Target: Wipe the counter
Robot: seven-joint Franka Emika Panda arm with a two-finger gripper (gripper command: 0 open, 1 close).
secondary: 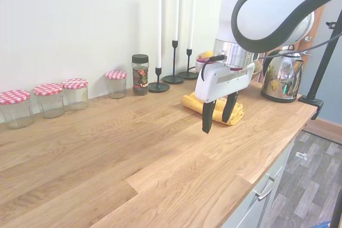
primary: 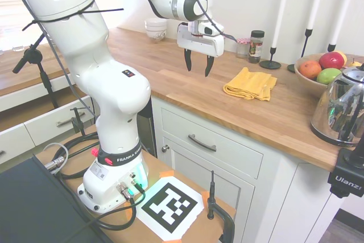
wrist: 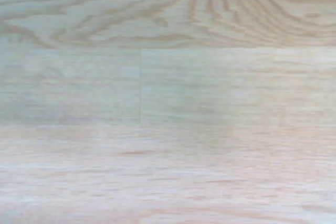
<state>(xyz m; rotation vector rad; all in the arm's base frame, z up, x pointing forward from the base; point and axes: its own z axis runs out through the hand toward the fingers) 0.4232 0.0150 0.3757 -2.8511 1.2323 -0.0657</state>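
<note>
1. Tool (primary: 197,64) is seen hanging above the worktop (primary: 170,86), fingers pointed down and spread apart, with nothing held between them.
2. Only bare wood grain is shown beneath it in the wrist view, so nothing is judged to lie directly under the tool.
3. Just beside the tool, toward the kettle (primary: 343,108) end of the worktop, a folded yellow cloth (primary: 250,83) is seen lying flat; its long axis is judged to run roughly across the worktop's depth.
4. A sideways move along the worktop toward the cloth, then a descent, is judged to be called for before any wiping.
5. Farther off, a fruit bowl (primary: 310,79), candlesticks (secondary: 158,86) and a spice jar (secondary: 140,74) are seen by the wall.
</note>
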